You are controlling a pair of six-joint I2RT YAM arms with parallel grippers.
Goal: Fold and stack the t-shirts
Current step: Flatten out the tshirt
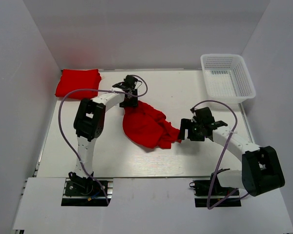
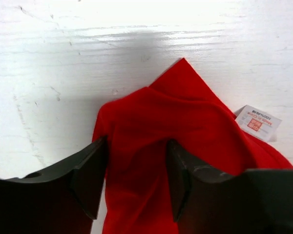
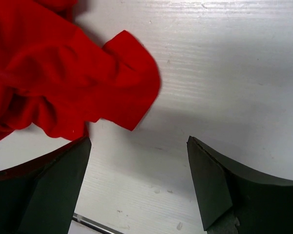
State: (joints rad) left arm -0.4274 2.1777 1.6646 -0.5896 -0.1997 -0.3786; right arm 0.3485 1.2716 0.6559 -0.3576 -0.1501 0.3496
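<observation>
A crumpled red t-shirt (image 1: 146, 126) lies in a heap mid-table. My left gripper (image 1: 129, 102) sits at its far corner. In the left wrist view the gripper (image 2: 136, 148) has its jaws standing apart on either side of a raised fold of the t-shirt (image 2: 176, 117), the cloth filling the gap, with a white label (image 2: 258, 122) at the right. My right gripper (image 1: 181, 134) hovers at the heap's right edge. In the right wrist view the gripper (image 3: 139, 144) is open over bare table, the t-shirt's ruffled edge (image 3: 63, 83) just beyond its left finger. A folded t-shirt (image 1: 78, 83) rests at the far left.
A white mesh basket (image 1: 249, 88) stands at the far right corner. White walls close in the table on the left, back and right. The arms' bases are bolted along the near edge.
</observation>
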